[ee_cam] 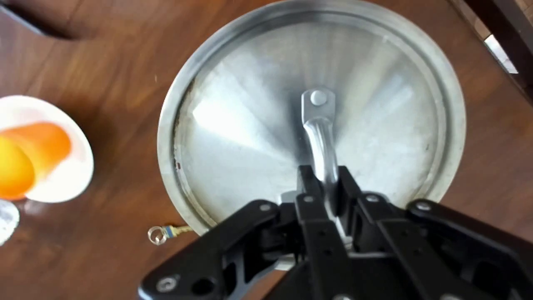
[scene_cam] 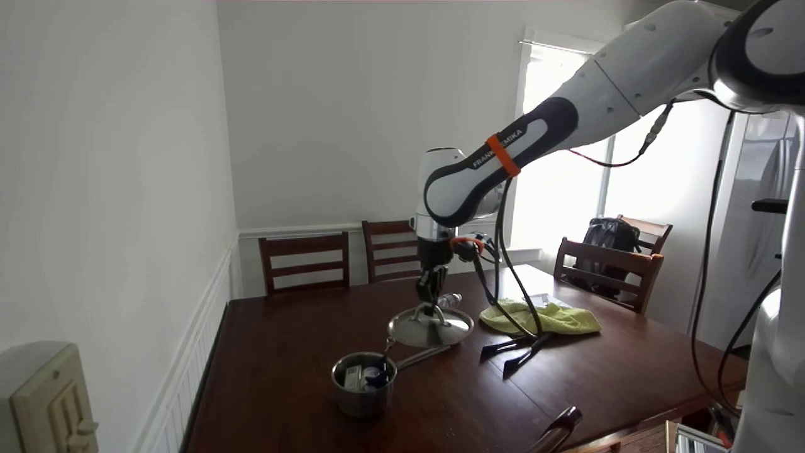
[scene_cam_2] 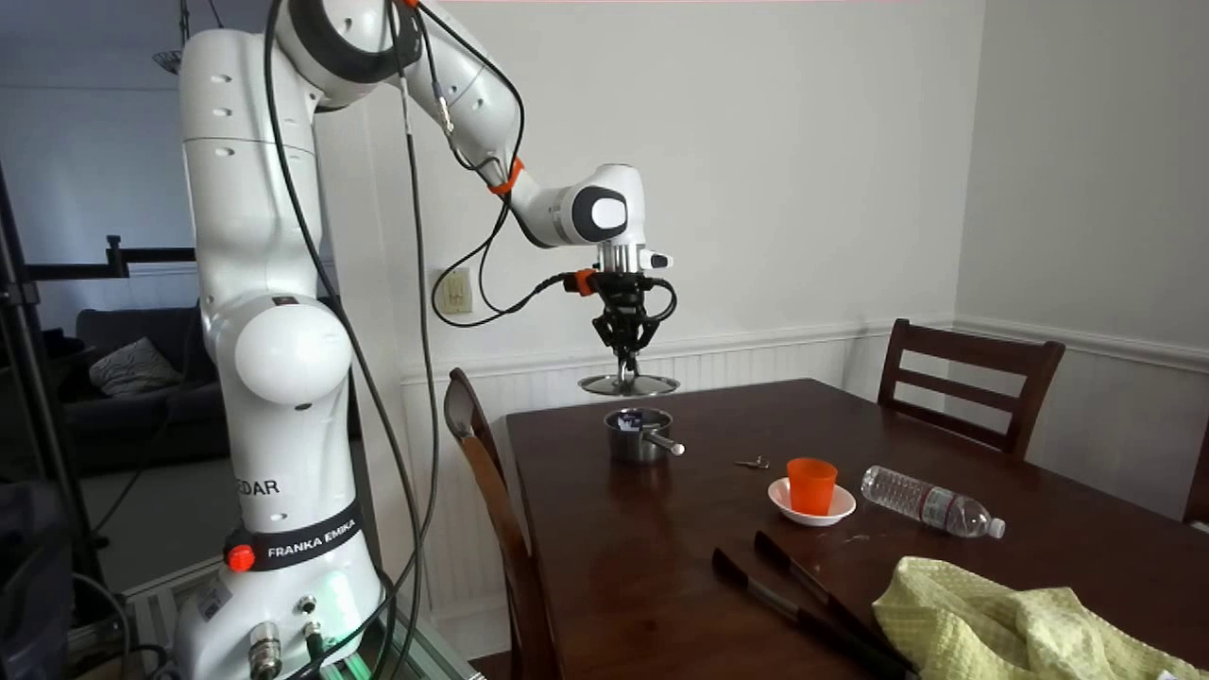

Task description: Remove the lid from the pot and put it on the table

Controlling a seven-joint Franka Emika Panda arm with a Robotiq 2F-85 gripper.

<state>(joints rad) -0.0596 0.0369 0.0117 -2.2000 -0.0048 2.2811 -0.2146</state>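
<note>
Black two-fingered gripper [ee_cam: 325, 177] pinches arched shiny handle [ee_cam: 321, 143] of round silvery metal lid [ee_cam: 266, 125]; brown wooden table [ee_cam: 125, 196] beneath gripper.

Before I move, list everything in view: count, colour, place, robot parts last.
Table: one, dark brown, centre
Pot: one, steel grey, on table
Small items: several, white and dark, inside pot, identity unclear
Lid: one, silver, raised above table
Key: one, brass and blue, on table
Dish: one, white, on table
Cup: one, orange, standing in dish
Bottle: one, clear, lying near dish
Cloth: one, yellow-green, on table
Tongs: apparently one pair, black, near cloth
Chairs: at least four, brown, around table
Backpack: one, black, among chairs
Window: at least one, bright white, background
Sofa: one, dark, background
Cushion: one, grey patterned, on sofa
Arm: one, white and black, over table
Claw: one, black, shut on lid's handle
</note>
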